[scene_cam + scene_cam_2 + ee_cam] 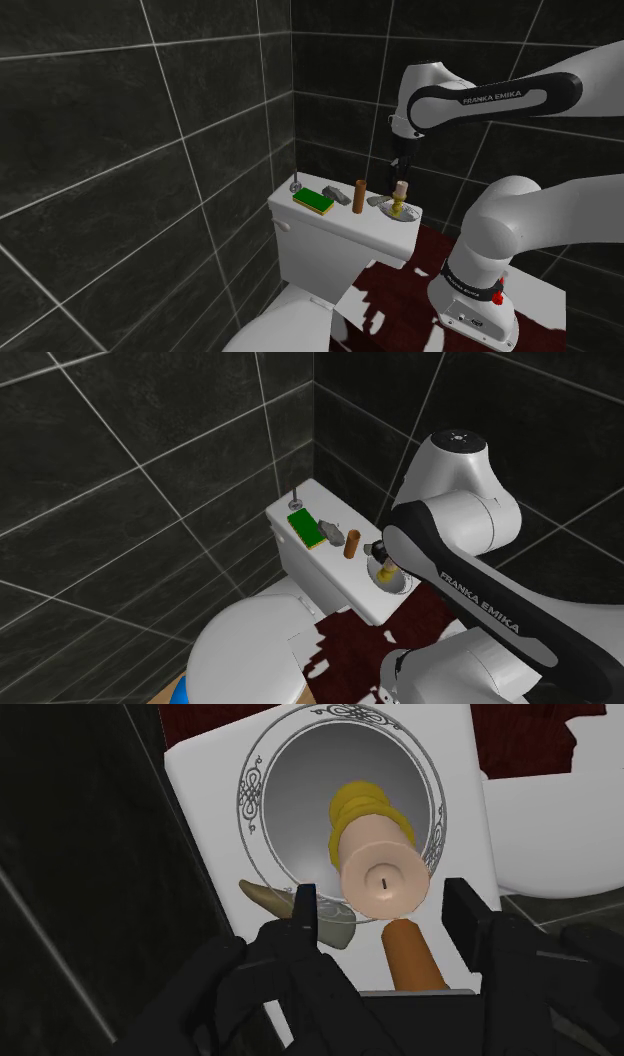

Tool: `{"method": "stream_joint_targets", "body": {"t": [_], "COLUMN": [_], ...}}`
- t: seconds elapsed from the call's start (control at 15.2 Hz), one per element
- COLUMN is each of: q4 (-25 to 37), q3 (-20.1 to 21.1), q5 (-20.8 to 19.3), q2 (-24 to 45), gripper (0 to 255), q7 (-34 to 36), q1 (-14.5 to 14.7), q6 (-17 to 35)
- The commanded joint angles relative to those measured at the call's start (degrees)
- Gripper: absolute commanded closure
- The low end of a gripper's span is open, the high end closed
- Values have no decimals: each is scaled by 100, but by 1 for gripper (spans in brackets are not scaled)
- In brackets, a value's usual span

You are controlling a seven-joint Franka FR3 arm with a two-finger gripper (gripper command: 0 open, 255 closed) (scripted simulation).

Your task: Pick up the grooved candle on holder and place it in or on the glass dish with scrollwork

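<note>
The grooved cream candle (385,874) stands upright on its yellow holder (358,804) inside the round glass dish with scrollwork rim (253,796), on the white toilet tank lid. My black gripper (385,912) hangs just above the candle's top, its fingers (306,912) apart on either side and not touching it. In the shoulder view the gripper (402,170) points straight down over the candle (401,190) and the dish (413,214). In the second exterior view the candle (388,566) sits in the dish (400,585) below the hand.
On the tank lid (340,225) beside the dish stand a brown cylinder (360,196), a small grey-brown object (339,195) and a green-and-yellow sponge (314,200). Dark tiled walls close in behind. The toilet bowl (245,647) lies below the lid's front edge.
</note>
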Motion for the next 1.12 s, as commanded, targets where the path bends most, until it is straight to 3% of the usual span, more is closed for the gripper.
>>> {"method": "stream_joint_targets", "body": {"t": [0.0,0.26,0.53,1.06], "q4": [0,0,683,683], "q3": [0,0,69,69], "q5": [0,0,75,75], "q2": [0,0,-103,-103], "gripper": [0,0,0,0], "q7": [0,0,-6,-6], "q1": [0,0,37,37], "q6": [1,1,-784,-784]}}
